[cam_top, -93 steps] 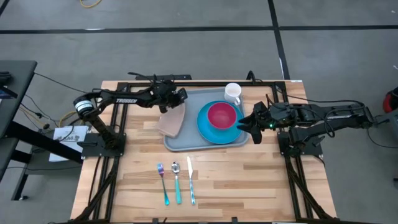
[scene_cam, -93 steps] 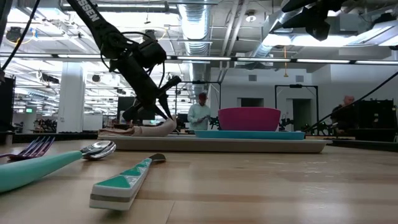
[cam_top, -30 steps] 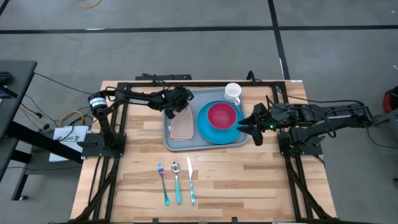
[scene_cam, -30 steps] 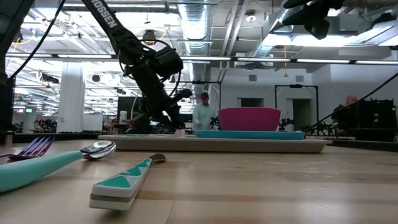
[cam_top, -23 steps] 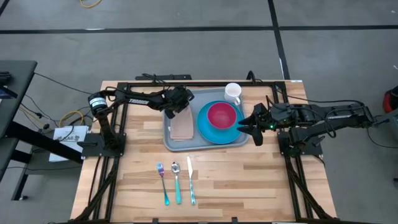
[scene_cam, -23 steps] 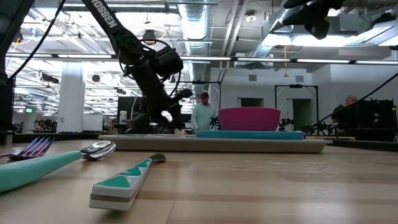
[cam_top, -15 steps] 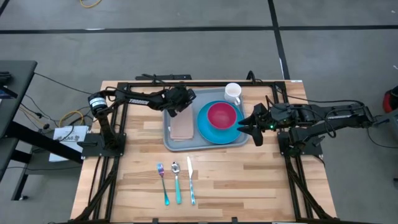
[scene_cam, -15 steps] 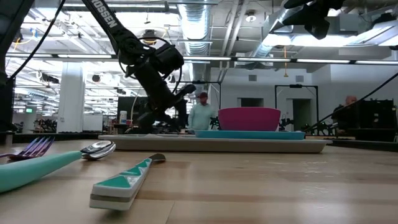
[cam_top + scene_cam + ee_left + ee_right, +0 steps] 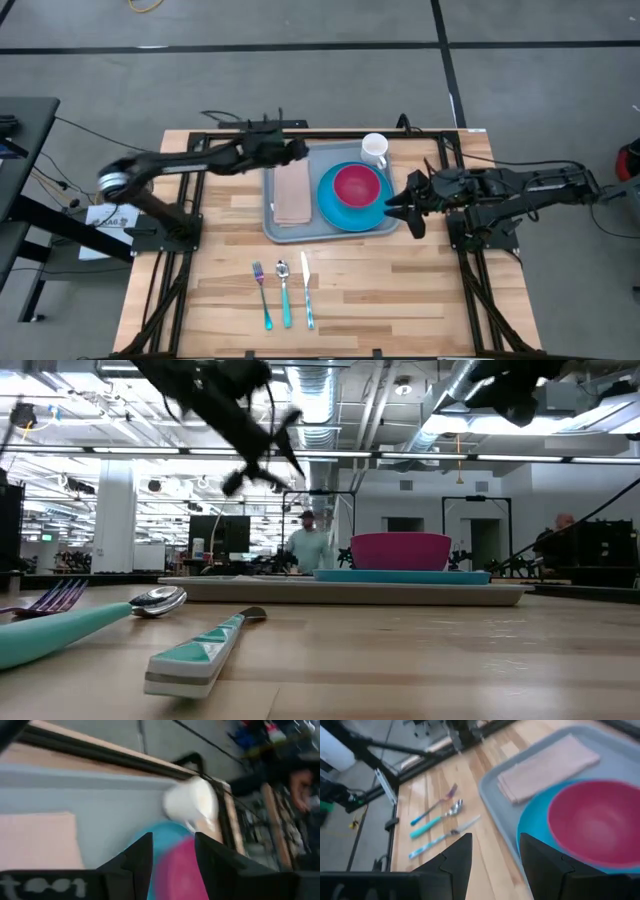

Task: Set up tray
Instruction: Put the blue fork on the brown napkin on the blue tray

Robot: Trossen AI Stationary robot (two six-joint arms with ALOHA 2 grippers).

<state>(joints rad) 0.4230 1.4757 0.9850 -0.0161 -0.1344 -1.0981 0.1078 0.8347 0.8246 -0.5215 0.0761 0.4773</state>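
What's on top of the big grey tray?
On the tray lie a tan napkin and a blue plate holding a pink bowl. The plate's middle is covered.

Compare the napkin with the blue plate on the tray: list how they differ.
The napkin is tan, rectangular and flat; the plate is bright blue and round. The napkin carries nothing, while the plate holds a pink bowl. The napkin lies on the tray's left part, the plate on its right. Both rest inside the tray, side by side.
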